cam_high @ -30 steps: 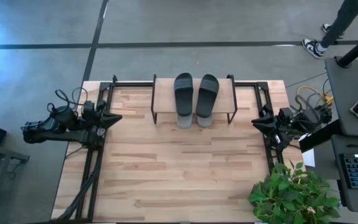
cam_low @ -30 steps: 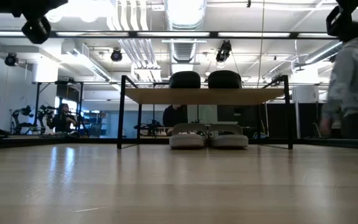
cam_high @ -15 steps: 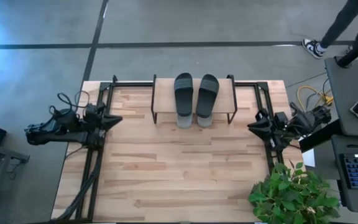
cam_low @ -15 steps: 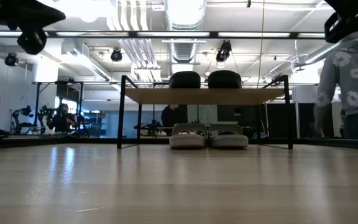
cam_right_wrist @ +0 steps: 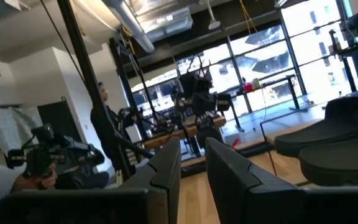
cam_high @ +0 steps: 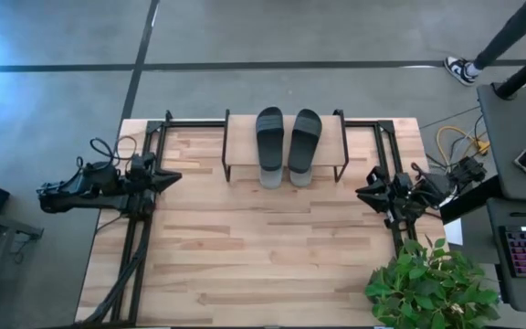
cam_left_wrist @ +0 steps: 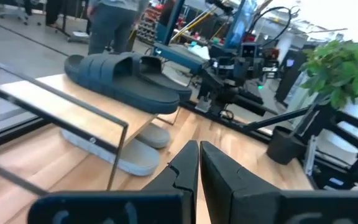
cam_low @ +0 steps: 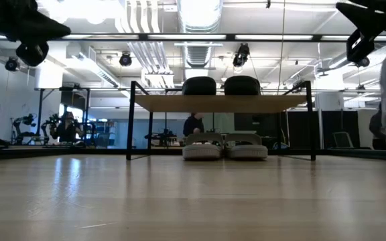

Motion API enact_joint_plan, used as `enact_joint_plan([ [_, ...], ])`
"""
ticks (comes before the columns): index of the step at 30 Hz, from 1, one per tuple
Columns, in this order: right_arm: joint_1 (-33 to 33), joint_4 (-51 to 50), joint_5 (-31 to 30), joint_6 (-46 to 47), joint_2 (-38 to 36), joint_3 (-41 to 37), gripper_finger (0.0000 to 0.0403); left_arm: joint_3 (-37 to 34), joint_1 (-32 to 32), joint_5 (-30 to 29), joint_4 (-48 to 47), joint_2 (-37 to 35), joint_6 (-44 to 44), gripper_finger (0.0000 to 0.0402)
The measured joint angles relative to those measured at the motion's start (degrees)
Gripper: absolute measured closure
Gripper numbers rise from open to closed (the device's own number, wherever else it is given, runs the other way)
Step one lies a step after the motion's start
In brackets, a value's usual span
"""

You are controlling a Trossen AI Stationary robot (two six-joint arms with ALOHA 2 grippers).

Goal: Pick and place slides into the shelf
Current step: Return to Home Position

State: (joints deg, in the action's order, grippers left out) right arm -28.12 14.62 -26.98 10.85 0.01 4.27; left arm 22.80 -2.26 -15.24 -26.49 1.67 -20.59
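The two black slides (cam_high: 269,135), open-toed sandals with a wide strap, lie side by side and parallel on the shelf (cam_high: 240,137), a small low rack with a light wood top board and thin black metal legs. It stands at the far middle of the large pale plank tabletop (cam_high: 272,256). The two light grey slides (cam_high: 270,176) sit directly beneath them on the tabletop under the board, with their near ends poking out past its front edge. All four are stowed in stacked pairs, so the placing looks done and only the arms' return to rest appears to remain. The left gripper (cam_high: 170,176) hangs at the table's left edge, well apart from the shelf, its fingers pressed almost together on nothing. The right gripper (cam_high: 362,194) hovers near the right edge, just off the shelf's near right corner, its fingers parted by a narrow gap and empty. Wide bare wood lies between the arms. The tighter spots are likely the shelf's right leg and the leafy green potted plant (cam_high: 432,283) at the near right corner.
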Motion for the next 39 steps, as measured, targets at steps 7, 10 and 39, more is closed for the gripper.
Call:
enact_joint_plan([
  [7,0.0,5.0,0.2,-0.6,0.1,-3.8,0.0335,-0.8,0.0,-1.8,-0.2,0.0,-0.1,0.0400],
  [10,0.0,5.2,0.4,-0.9,0.0,-3.8,0.0335,-1.0,0.0,-1.8,0.0,0.0,-0.4,0.0400],
  [39,0.0,0.6,2.4,1.7,0.0,-3.8,0.0335,-3.5,0.0,-7.4,0.1,0.0,-1.5,0.0400],
])
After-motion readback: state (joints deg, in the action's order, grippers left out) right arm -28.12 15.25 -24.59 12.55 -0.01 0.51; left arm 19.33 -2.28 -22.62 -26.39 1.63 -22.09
